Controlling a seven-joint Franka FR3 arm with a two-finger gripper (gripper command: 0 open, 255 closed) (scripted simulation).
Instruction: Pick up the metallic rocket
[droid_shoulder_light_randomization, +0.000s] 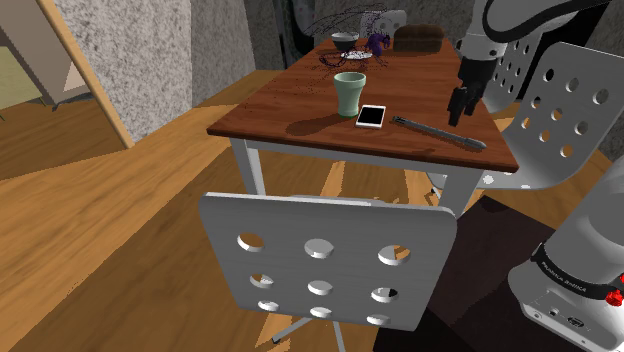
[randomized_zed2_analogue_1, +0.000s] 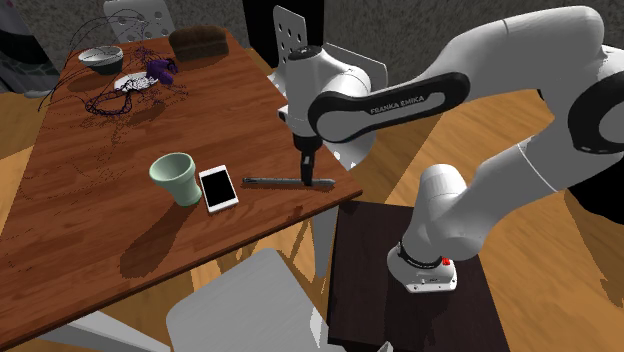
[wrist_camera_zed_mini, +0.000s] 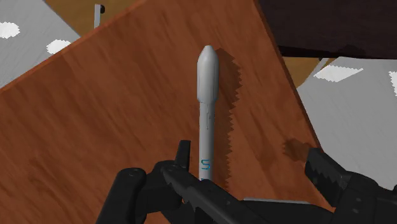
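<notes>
The room is lit evenly and fairly bright, nothing harsh. In the shoulder view the green cup (droid_shoulder_light_randomization: 350, 93) throws a soft dark shadow toward the lower left across the reddish wooden table (droid_shoulder_light_randomization: 300, 105), so the light comes from above and from the upper right of the frame. The wooden floor (droid_shoulder_light_randomization: 120, 220) glows warm at the left, while the lower right corner sits dim. In the second exterior view the cup (randomized_zed2_analogue_1: 178, 178) drops a longer shadow down and left, and the white arm (randomized_zed2_analogue_1: 520, 70) shades gently to grey on its underside. In the wrist view the grey rocket (wrist_camera_zed_mini: 207, 108) casts a shadow on its right with a jagged, saw-toothed edge.
</notes>
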